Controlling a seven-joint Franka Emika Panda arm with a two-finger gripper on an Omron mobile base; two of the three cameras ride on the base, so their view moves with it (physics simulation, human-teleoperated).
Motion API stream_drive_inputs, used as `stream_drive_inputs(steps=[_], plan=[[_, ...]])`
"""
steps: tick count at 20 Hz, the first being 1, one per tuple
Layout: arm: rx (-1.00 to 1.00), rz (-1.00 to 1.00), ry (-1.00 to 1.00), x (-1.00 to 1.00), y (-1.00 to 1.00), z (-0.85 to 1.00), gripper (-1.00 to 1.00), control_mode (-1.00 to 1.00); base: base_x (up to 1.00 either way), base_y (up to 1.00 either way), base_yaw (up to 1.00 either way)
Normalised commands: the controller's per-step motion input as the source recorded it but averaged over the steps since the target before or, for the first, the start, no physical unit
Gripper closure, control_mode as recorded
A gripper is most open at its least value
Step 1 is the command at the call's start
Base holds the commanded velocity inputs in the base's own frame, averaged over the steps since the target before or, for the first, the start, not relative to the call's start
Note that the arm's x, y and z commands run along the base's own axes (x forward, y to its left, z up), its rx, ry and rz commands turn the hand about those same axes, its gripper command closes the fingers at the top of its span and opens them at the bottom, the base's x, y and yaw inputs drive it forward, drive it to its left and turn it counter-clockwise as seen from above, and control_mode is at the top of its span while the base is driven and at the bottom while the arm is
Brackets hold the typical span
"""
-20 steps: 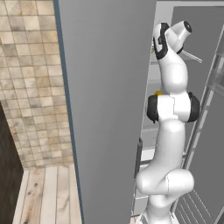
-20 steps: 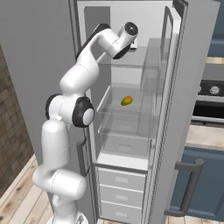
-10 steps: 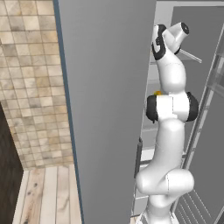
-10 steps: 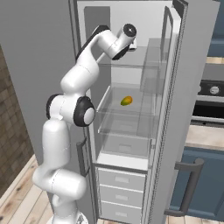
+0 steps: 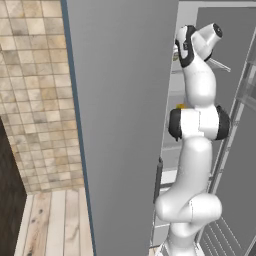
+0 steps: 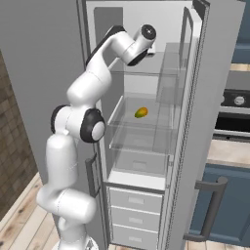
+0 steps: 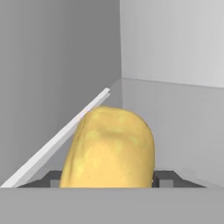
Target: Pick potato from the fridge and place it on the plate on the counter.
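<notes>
Open fridge [image 6: 195, 146] holds the potato [image 7: 109, 148] between the hand's fingertips [image 7: 164, 178].

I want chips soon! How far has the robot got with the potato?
Done: the fridge door is open and the arm reaches an upper shelf. In hand: the potato sits between the pincer tips; whether it's squeezed is unclear. Left: carrying it out to the plate.

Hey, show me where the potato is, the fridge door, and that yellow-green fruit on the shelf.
potato [image 7: 109, 148]: hand view, middle of its skin.
fridge door [image 5: 120, 125]: left base view, flat grey face.
yellow-green fruit [image 6: 141, 113]: right base view, its middle.
</notes>
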Motion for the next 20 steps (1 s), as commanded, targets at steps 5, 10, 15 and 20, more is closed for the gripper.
stream_drive_inputs(steps=[5, 10, 15, 20], plan=[[0.00, -0.04, 0.00, -0.96, -0.16, 0.00, 1.00, -1.00, 0.00, 0.00, 0.00], [0.00, -0.07, 0.00, -1.00, -0.02, 0.01, 1.00, -1.00, 0.00, 0.00, 0.00], [0.00, -0.12, 0.00, -1.00, 0.00, 0.00, 1.00, -1.00, 0.00, 0.00, 0.00], [0.00, -0.13, 0.00, -0.94, 0.17, 0.08, 1.00, -1.00, 0.00, 0.00, 0.00]])
